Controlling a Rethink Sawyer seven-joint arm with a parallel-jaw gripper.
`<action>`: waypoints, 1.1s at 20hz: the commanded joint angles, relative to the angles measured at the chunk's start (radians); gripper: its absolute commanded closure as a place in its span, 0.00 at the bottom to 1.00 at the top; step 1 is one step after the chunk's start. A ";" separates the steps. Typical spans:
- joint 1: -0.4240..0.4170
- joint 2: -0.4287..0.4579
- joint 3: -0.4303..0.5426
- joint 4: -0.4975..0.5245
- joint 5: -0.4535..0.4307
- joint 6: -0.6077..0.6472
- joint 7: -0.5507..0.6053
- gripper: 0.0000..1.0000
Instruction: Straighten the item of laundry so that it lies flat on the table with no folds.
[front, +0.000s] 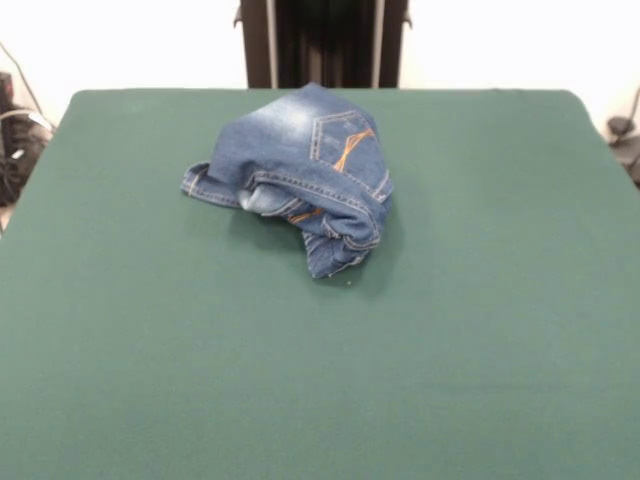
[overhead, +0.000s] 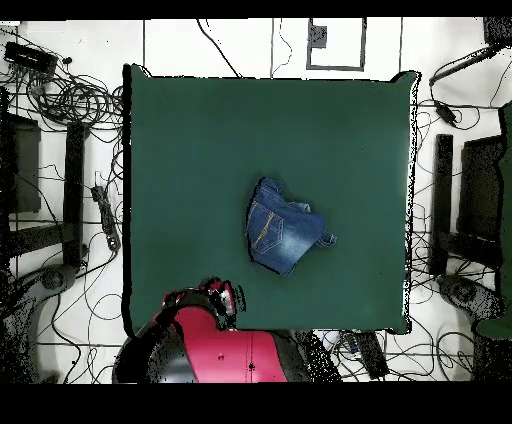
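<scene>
Jeans (front: 300, 175) sit bunched in a folded heap on the table (front: 480, 350) toward the robot's side, arm (overhead: 215, 345) drawn back at its base with gripper state impossible to tell, so grabbing several layers at once would likely just drag the heap.
</scene>
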 joint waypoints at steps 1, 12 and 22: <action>0.020 0.085 -0.005 -0.009 -0.040 -0.078 0.194 1.00; 0.013 0.143 -0.024 0.012 -0.056 -0.210 0.189 1.00; 0.003 0.176 -0.027 0.037 -0.030 -0.278 0.172 1.00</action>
